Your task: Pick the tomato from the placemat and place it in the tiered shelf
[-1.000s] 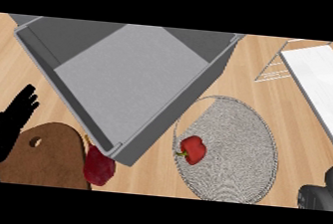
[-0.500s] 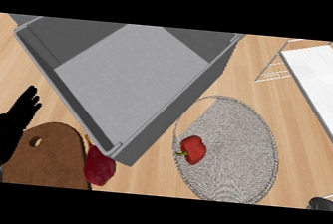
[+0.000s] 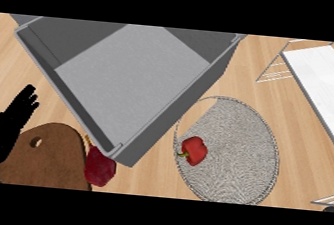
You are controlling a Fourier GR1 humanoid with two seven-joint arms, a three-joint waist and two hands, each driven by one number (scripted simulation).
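Pale wooden counter [image 3: 142, 175] spreading under everything, carrying a big grey bin [image 3: 129, 76] at upper left. Lying on the round grey placemat [image 3: 240, 156], left of its middle: the red bell pepper [image 3: 194, 150], untouched. Resting at the left edge, fingers up and relaxed, grasping nothing: the left hand [image 3: 6, 120]. Sitting beside it, a brown cutting board [image 3: 47, 157] bearing a dark red vegetable [image 3: 100, 166]. Standing at the right, the white tiered shelf [image 3: 324, 83].
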